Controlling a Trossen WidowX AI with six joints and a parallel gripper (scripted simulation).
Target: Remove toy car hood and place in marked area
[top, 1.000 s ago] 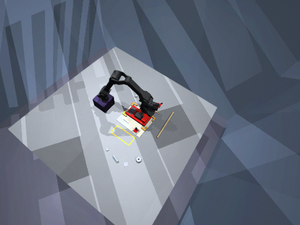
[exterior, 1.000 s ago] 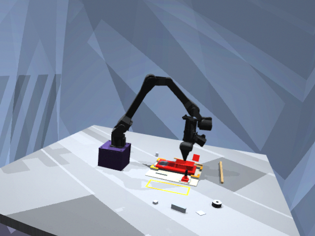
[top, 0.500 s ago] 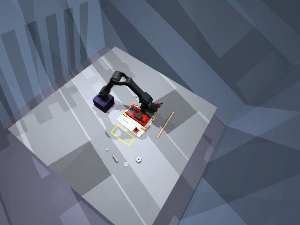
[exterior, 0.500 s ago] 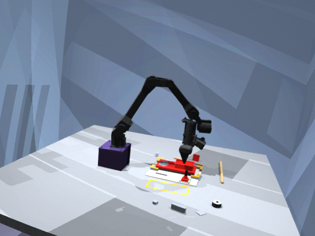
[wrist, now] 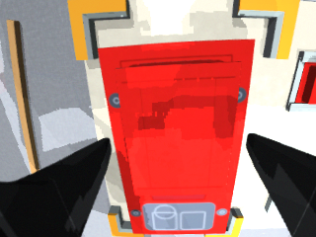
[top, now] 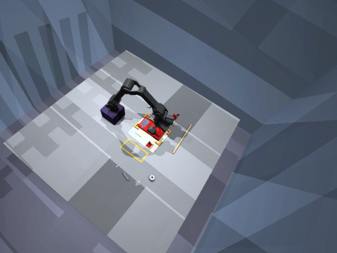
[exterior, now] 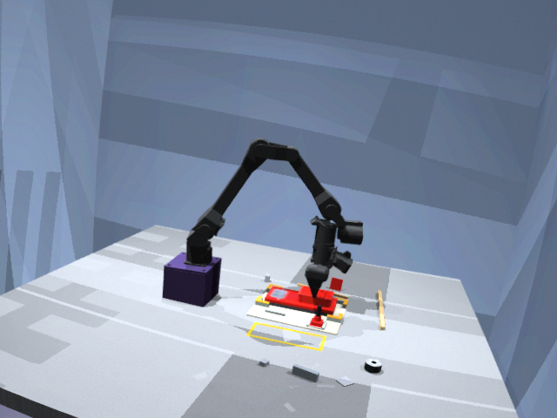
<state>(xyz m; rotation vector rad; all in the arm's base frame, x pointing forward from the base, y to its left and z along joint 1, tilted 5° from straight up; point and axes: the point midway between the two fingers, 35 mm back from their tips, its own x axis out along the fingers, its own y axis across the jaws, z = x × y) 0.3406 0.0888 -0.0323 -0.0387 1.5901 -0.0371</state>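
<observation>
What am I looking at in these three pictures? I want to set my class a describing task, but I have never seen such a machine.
It is a black jointed robot arm bolted to a purple block on a grey table. One picture looks down from above, one from the side, and one comes from a camera on the arm's wrist, pointing down.

The arm ends in a gripper, a two-fingered clamp. Its dark fingers frame the wrist picture. They stand wide open over a red toy car and hold nothing.

The car sits on a pale board with orange corner brackets. Near it lie a yellow outlined rectangle, which is the marked area, a wooden stick, a small ring and some small grey pieces.
</observation>
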